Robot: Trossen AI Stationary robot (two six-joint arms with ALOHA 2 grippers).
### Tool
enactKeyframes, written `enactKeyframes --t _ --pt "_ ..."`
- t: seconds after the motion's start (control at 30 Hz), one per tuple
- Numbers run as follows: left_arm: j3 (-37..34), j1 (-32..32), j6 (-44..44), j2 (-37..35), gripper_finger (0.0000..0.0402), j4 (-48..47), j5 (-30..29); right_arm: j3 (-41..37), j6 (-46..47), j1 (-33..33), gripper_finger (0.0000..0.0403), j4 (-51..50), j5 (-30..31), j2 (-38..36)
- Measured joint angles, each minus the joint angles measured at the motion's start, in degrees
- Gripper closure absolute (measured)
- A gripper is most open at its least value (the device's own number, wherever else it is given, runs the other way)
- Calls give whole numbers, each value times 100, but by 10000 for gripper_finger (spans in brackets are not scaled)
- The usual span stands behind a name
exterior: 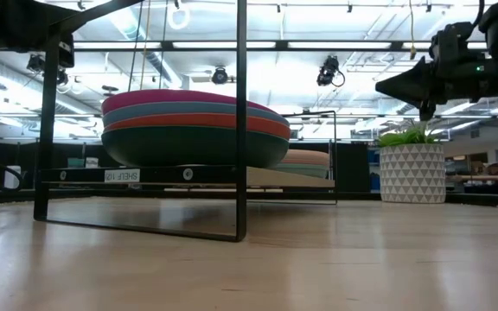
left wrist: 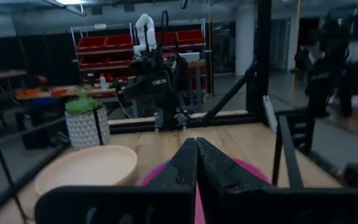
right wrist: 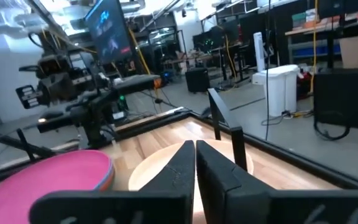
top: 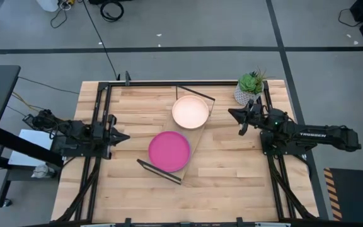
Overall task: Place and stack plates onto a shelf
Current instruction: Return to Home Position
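Two stacks of plates sit on the shelf (top: 196, 135), a light board with black wire frames at both ends, lying slantwise mid-table. The magenta plate (top: 169, 151) tops the near stack; in the low view that stack (exterior: 195, 130) shows teal, orange-red and dark layers beneath. The cream plate (top: 190, 111) tops the far stack. My left gripper (top: 126, 137) is shut, near the table's left edge, clear of the plates. My right gripper (top: 232, 113) is shut, raised at the right, near the potted plant.
A small potted green plant (top: 249, 87) stands at the table's far right corner, just behind my right gripper. A black metal frame (top: 103, 101) runs along the table's edges. Bare wood lies along the near side of the table (top: 188, 202).
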Motion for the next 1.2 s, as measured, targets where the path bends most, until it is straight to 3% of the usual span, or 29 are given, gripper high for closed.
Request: enactKeyframes --t 0.2,1.2 --pt "0 0 -707 4 395 16 -1 0 91 2 372 3 4 4" --pt "0 0 -697 4 395 18 2 0 101 2 370 3 17 8"
